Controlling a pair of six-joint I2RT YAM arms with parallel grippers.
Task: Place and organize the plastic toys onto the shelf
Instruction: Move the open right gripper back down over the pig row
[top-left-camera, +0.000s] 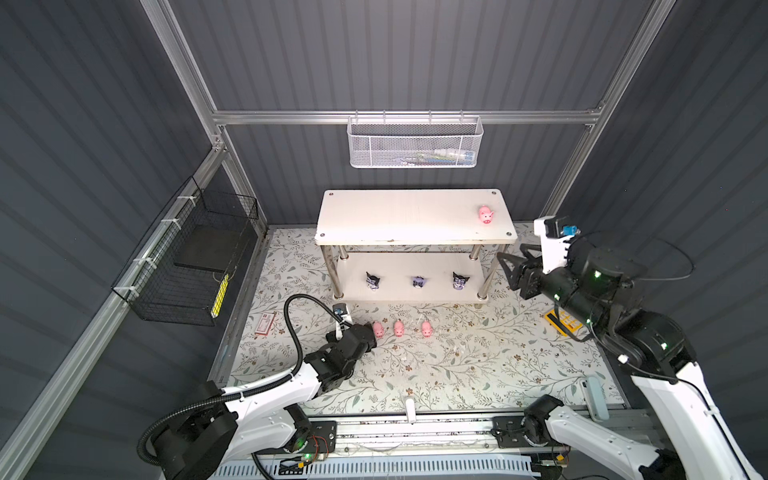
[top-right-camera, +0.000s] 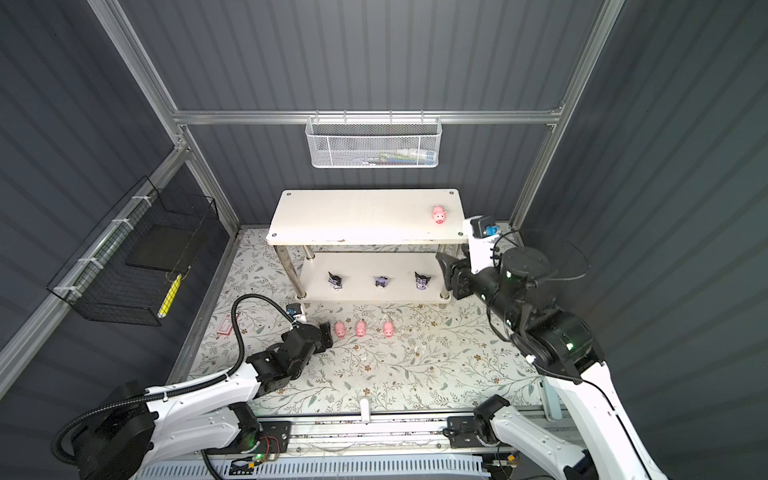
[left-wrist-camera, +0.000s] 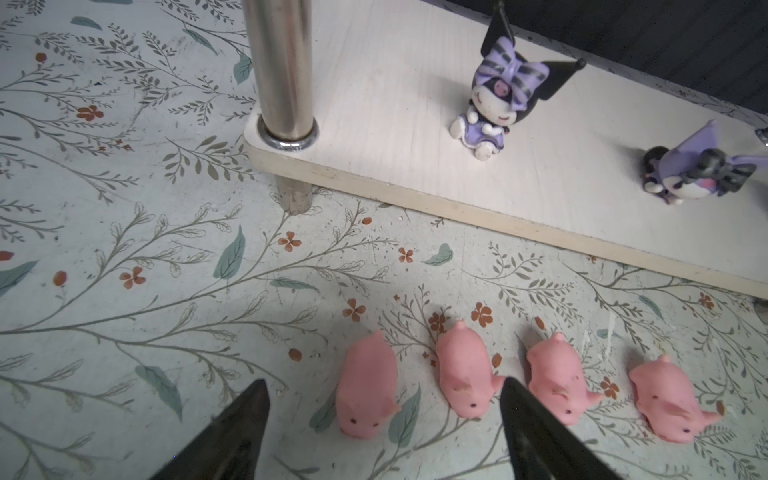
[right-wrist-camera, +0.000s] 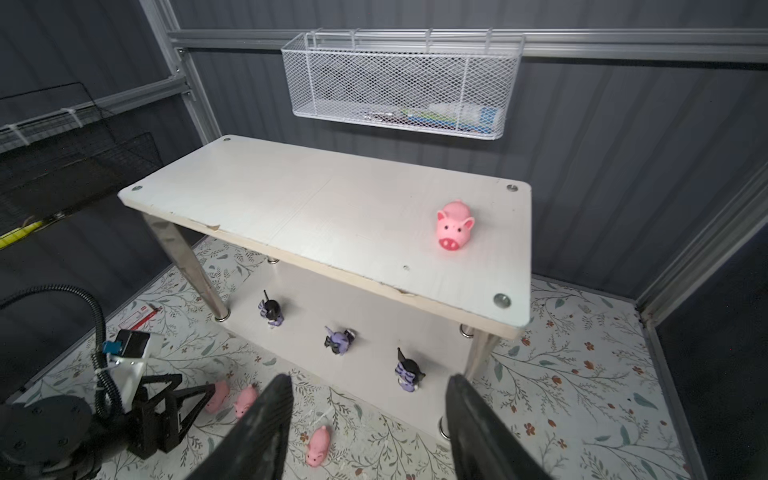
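Left fingers (left-wrist-camera: 241, 428) are spread wide with the end pig (left-wrist-camera: 365, 390) of the row on the table (left-wrist-camera: 124, 249) sitting right between them, right fingers (right-wrist-camera: 266, 415) spread too and empty near the shelf (right-wrist-camera: 311, 208), and these pigs look light and squishy, so I'd pinch its flanks mid-body.

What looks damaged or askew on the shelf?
The middle black-and-purple figure on the lower board lies tipped over, while its two neighbours sit upright. The top board has a chipped front edge.
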